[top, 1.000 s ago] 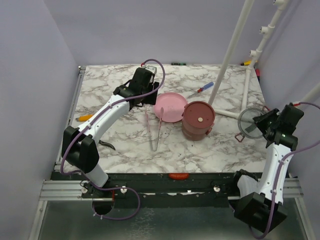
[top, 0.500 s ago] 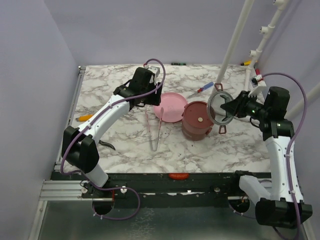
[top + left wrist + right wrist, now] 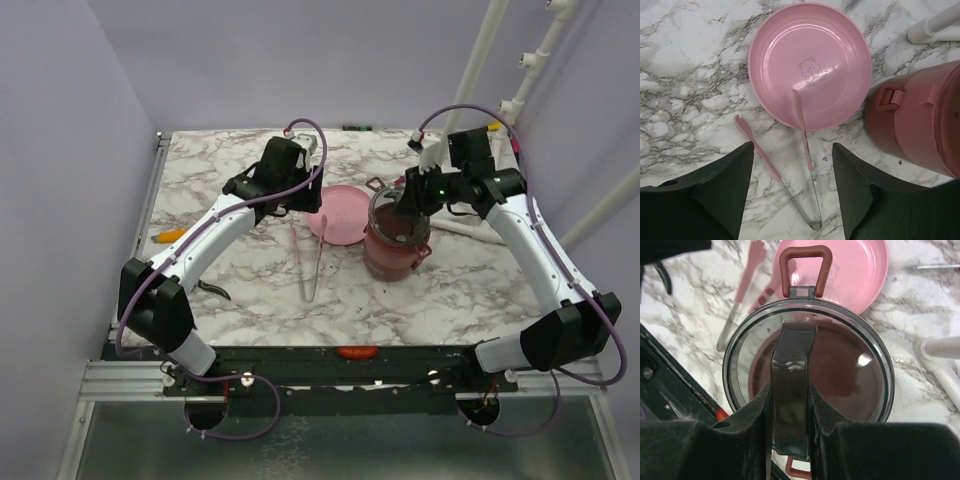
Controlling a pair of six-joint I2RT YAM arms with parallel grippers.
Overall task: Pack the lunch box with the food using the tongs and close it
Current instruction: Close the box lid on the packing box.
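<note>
On the marble table (image 3: 240, 290) the lunch box (image 3: 395, 258) stands right of centre, just beside the pink plate (image 3: 338, 215). The plate is bare, no food in sight, so it's probably packed already. The right gripper (image 3: 790, 405) has its jaws clamped on the top bar of the clear lid (image 3: 855, 380), held level over the box to cap it; can't tell if it's seated. The tongs (image 3: 805, 130) lie flat, one tip over the plate rim, apparently done with. The left gripper (image 3: 790, 160) hovers above them, jaws apart, empty. A second ago the right arm held the lid out at the table's right edge — now it's swung in over the box. Left arm, tongs and plate are unmoved.
</note>
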